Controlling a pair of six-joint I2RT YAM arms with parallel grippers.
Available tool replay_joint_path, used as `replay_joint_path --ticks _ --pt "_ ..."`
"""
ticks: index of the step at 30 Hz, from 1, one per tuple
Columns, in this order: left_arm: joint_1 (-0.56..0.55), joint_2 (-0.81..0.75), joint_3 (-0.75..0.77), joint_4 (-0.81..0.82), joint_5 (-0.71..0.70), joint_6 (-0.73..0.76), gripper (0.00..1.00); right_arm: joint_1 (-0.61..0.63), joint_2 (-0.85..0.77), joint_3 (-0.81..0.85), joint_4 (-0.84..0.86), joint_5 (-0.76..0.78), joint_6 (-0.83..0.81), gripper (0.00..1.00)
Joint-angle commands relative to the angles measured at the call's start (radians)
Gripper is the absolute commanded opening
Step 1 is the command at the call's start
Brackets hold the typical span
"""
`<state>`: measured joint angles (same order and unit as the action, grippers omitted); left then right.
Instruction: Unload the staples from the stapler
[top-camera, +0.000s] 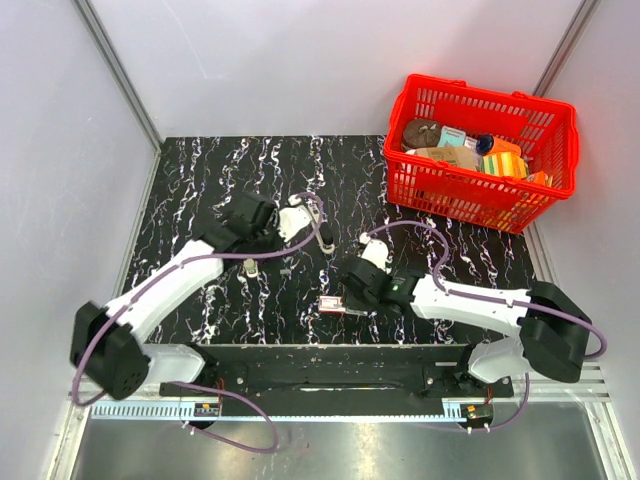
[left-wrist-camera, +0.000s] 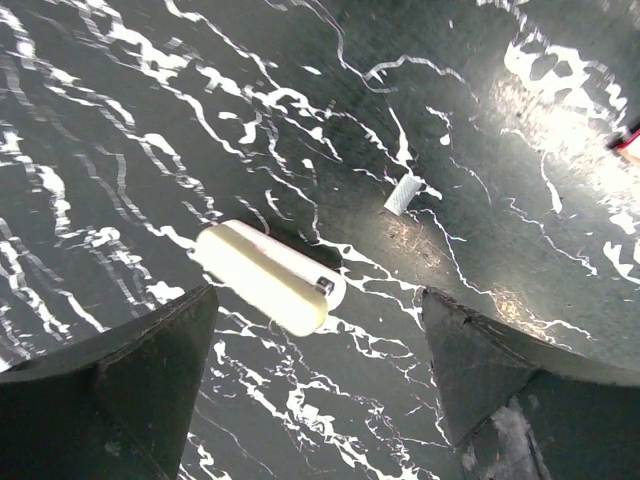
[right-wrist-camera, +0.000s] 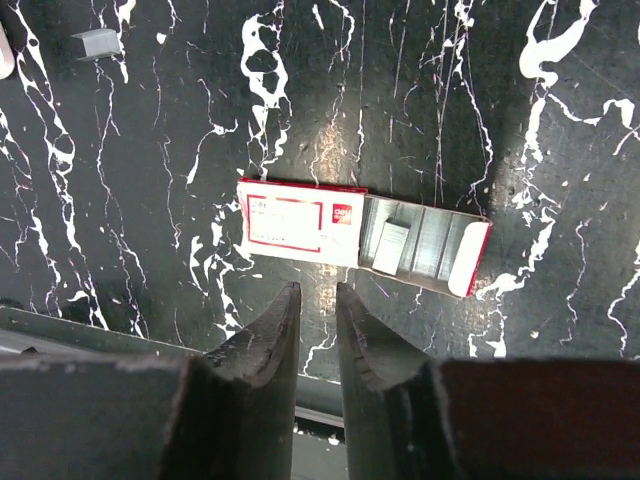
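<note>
The stapler (top-camera: 325, 233), slim, dark grey and silver, lies on the black marbled table right of my left wrist and shows in neither wrist view. No finger-length strip of staples shows. A short silver piece of staples (top-camera: 285, 268) lies loose; it also shows in the left wrist view (left-wrist-camera: 403, 193) and the right wrist view (right-wrist-camera: 95, 42). My left gripper (top-camera: 255, 242) (left-wrist-camera: 318, 292) is wide open and empty, pointing down over a cream cylinder (left-wrist-camera: 268, 276). My right gripper (top-camera: 345, 303) (right-wrist-camera: 316, 286) is open by a narrow gap, empty, just short of the red-and-white box (right-wrist-camera: 300, 222).
The red-and-white box (top-camera: 331, 305) lies slid open, with staple strips in its tray (right-wrist-camera: 425, 245). The cream cylinder (top-camera: 250, 266) lies left of the loose staple piece. A red basket (top-camera: 455, 195) with several items stands at the back right. The table's front edge is close to my right gripper.
</note>
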<state>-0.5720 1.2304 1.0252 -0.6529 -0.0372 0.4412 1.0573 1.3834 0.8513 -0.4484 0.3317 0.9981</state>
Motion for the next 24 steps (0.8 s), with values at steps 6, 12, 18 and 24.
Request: replay_joint_path --ticks 6,12,18,24 --pt "0.003 0.228 -0.020 0.082 0.126 0.094 0.88 0.024 -0.158 -0.308 0.323 -0.024 0.083 0.27" --pt "-0.002 0.316 -0.025 0.137 0.131 0.134 0.89 0.026 -0.126 -0.282 0.314 -0.006 0.051 0.27" --pt "-0.023 0.343 -0.074 0.183 0.131 0.281 0.89 0.027 -0.148 -0.302 0.324 0.004 0.057 0.26" --pt "-0.025 0.400 -0.094 0.228 0.086 0.329 0.88 0.027 -0.195 -0.327 0.336 0.009 0.056 0.26"
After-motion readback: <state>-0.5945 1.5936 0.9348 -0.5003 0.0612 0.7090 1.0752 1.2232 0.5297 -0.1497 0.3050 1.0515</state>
